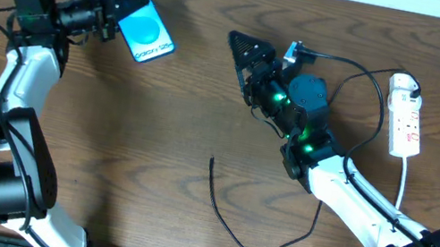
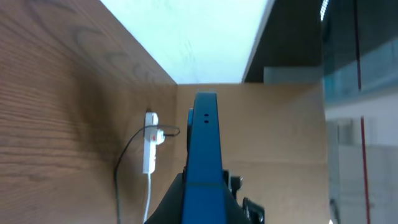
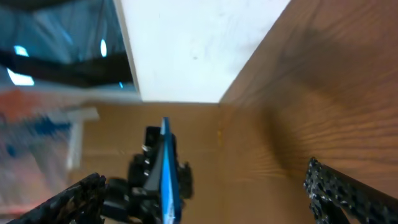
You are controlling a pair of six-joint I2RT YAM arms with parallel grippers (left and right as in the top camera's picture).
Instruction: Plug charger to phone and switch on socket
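At far left: left fingers (image 1: 122,6) clamped on phone (image 1: 147,33).
Over tabletop (image 1: 155,130) centre: right fingers (image 1: 245,55) wide, empty; charger (image 1: 211,176) tip nearest them, robot-side.

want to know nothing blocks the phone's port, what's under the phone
The slim black-edged, light-blue-screen phone is clamped in the left gripper's jaws over the brown wooden table. Only bare wood shows around it; the patch directly beneath is covered by the phone itself.
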